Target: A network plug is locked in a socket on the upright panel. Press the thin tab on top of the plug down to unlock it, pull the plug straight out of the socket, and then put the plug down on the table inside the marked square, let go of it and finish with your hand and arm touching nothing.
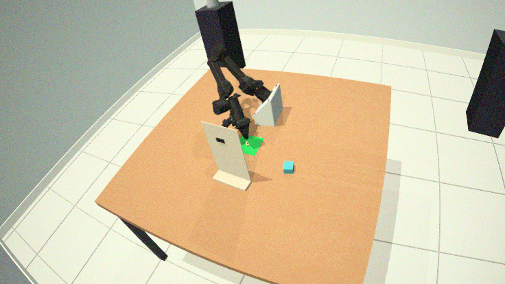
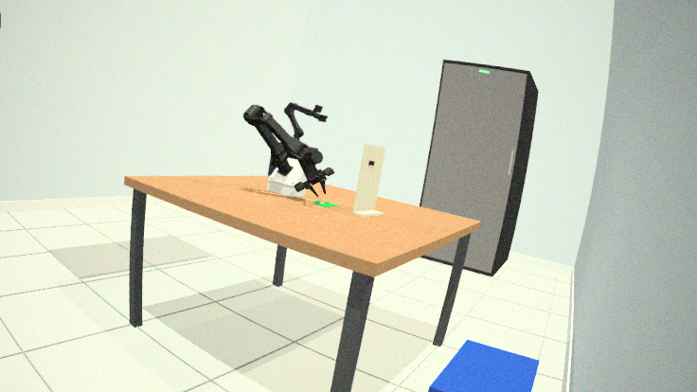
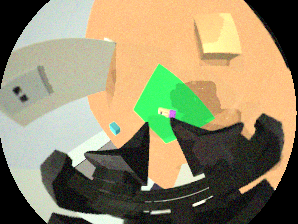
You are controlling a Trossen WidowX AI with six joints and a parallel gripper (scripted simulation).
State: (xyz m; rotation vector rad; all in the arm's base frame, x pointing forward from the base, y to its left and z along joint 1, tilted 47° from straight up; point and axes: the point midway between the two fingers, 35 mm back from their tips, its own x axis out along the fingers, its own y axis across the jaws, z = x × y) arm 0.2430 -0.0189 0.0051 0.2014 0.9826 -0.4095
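On the bench (image 1: 318,148), the plug (image 3: 168,113) lies loose on the green square (image 1: 254,145). Just above it, the hand (image 3: 162,156) is open and holds nothing. Risk: while lifting away, a fingertip could touch the plug and push it outside; farther, the panel (image 1: 226,151) stands near.

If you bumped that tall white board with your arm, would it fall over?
Probably easily. The upright panel is tall and thin on a small flat foot, so it looks tippy. It looks stiff, so it would likely topple whole, not bend.
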